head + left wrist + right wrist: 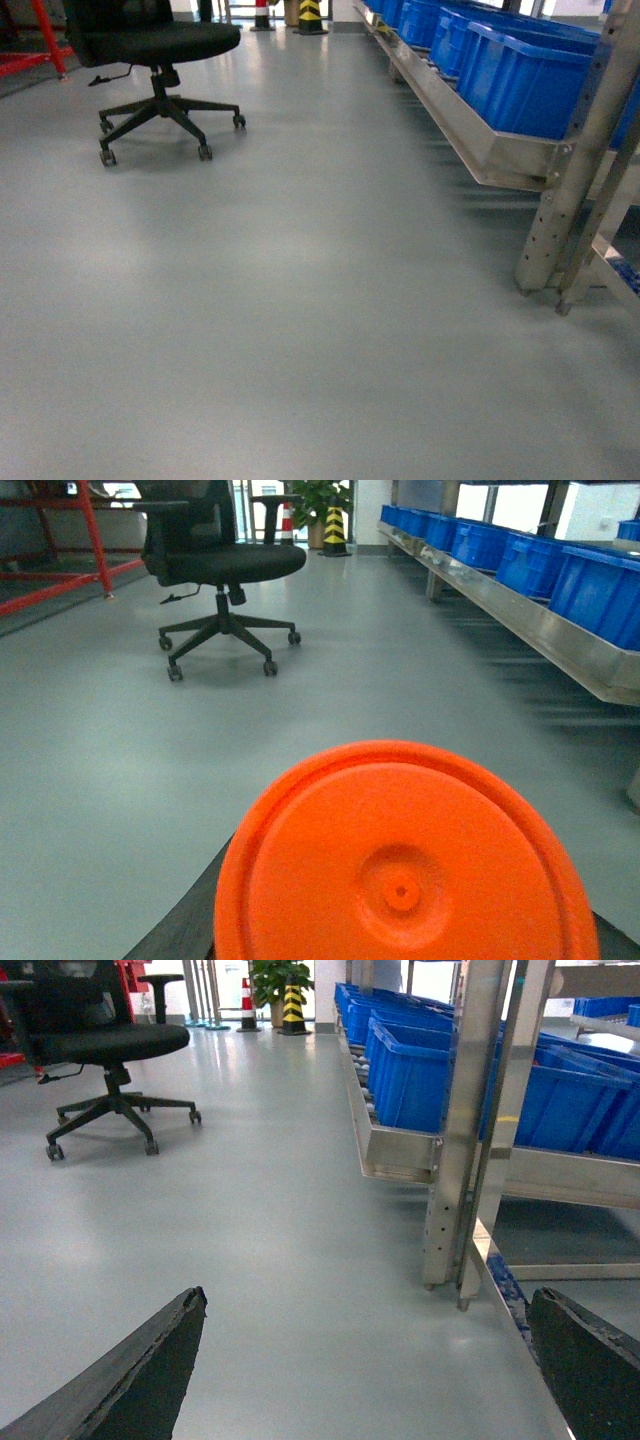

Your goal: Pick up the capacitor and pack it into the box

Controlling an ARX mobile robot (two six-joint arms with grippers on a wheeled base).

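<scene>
Grey polished floor (280,320) fills most of what lies ahead of the robot. At about ten o'clock in the head view stands a black office chair (160,60) on a five-star wheeled base. Along the right, from one o'clock back to three, runs a steel rack (480,140) carrying a row of blue plastic bins (510,60); its perforated upright post (575,150) meets the floor at about three o'clock. Far back near twelve sit a yellow-and-black striped bollard (310,14) and a red-and-white cone (261,14), and the right wrist view shows a potted plant (272,978) behind them.

The left hand (400,950) is in the left wrist view only as dark finger edges at the bottom, with a round orange capacitor covering the gap between them; it is clenched on the capacitor. The right hand (365,1380) is released, its two dark fingers (150,1370) set wide apart at seven and five o'clock with bare floor between them.

No pink box appears in any view
</scene>
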